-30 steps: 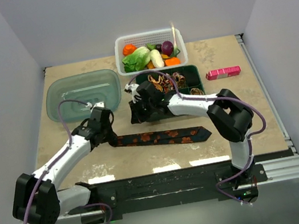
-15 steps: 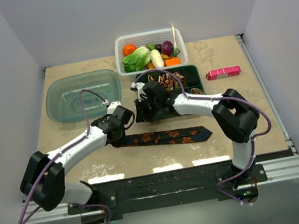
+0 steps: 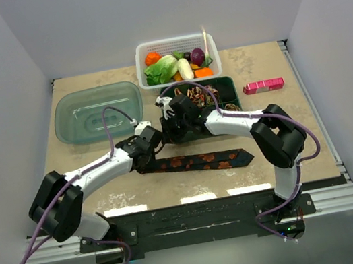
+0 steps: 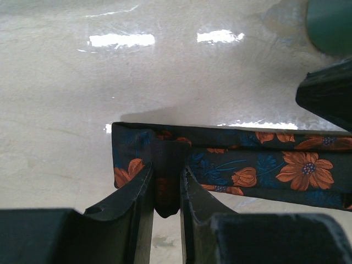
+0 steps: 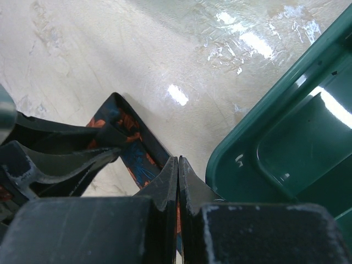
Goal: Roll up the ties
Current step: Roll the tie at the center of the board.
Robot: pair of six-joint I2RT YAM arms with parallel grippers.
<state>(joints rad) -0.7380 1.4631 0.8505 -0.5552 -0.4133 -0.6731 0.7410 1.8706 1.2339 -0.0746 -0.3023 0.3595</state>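
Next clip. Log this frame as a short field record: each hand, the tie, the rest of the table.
tie: black tie with orange flowers, flat on the table, pointed end to the right
left hand: left hand closed on a raised fold at the tie's left end
right hand: right hand shut, by that same end, beside the green tray; unclear if it pinches fabric
tray contents: rolled ties
other: vegetable basket, clear tub, pink box
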